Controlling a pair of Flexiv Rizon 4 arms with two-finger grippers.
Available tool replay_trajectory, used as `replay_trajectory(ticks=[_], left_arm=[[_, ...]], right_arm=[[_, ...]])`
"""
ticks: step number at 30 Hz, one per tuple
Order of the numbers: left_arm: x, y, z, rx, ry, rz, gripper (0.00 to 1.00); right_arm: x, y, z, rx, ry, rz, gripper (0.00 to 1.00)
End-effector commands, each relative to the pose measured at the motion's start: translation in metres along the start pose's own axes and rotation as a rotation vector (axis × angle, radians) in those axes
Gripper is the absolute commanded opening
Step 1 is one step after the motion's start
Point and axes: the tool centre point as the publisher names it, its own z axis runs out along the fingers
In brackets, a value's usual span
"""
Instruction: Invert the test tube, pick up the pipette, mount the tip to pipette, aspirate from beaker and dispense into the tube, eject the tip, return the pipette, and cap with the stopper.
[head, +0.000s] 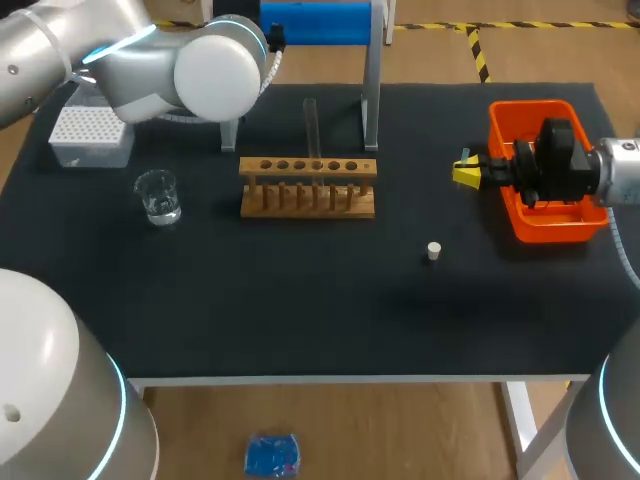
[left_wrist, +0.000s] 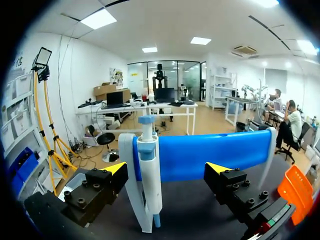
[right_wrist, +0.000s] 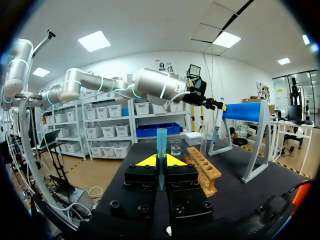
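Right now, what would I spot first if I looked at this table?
Probably the bright orange bin at the table's right, with the right gripper beside it shut on a test tube. Next, the blue pipette stand at the back, where the left gripper is open facing the hanging pipette.

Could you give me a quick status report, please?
Left gripper open, pipette ahead on its stand, not gripped. Right gripper shut on blue tube, upright, beside orange bin. Stopper loose on table, clear of both.
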Motion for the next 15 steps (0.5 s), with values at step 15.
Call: replay_trajectory(ticks=[15], left_arm=[[-0.003, -0.007, 0.022, 0.008, 0.02, 0.006, 1.0]], right_arm=[[0.001, 0.001, -0.001, 0.003, -0.002, 0.0, 0.0]])
